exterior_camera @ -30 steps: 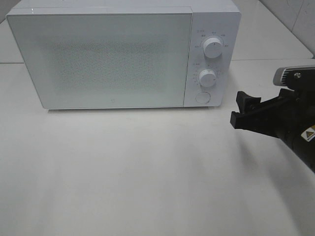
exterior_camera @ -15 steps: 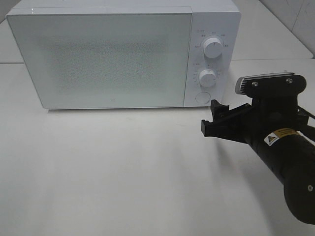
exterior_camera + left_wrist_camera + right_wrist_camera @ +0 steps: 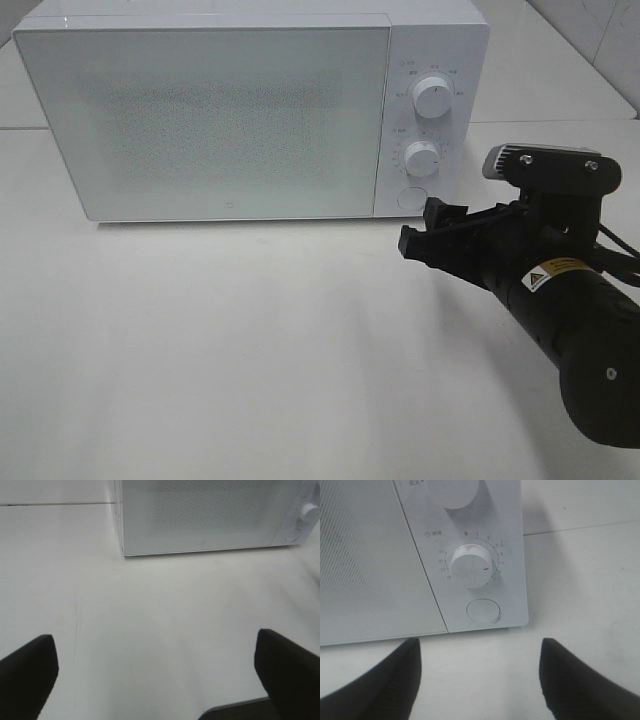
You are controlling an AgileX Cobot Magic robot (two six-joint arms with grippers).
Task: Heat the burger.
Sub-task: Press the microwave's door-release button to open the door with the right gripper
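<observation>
**Overhead view.** A white microwave (image 3: 250,110) stood on a white table (image 3: 250,370) and filled the upper left and centre of the frame. Its frosted door (image 3: 205,120) was shut. The control panel at the right end of the microwave carried an upper knob (image 3: 432,97), a lower knob (image 3: 421,157) and, below both, a round button (image 3: 410,198). The right arm (image 3: 575,330) entered from the lower right corner of the frame. The right gripper (image 3: 420,228) pointed toward the panel, just in front of the round button and slightly below it.

**Right wrist view.** The two dark fingers (image 3: 580,680) of the right gripper (image 3: 477,680) stood apart with bare table between them and held nothing. The round button (image 3: 483,611) and the lower knob (image 3: 471,566) lay straight ahead of the gap, clear of the fingertips. A small red mark showed on the lower knob's face, on the side away from the door.

**Left wrist view.** The left gripper (image 3: 157,675) hung over the table with its jaws spread wide and nothing between them. It faced the microwave's door and was well apart from it.

**Burger.** The burger was not visible in any view. The frosted door hid the inside of the microwave, so it could not be told whether the burger lay there.
</observation>
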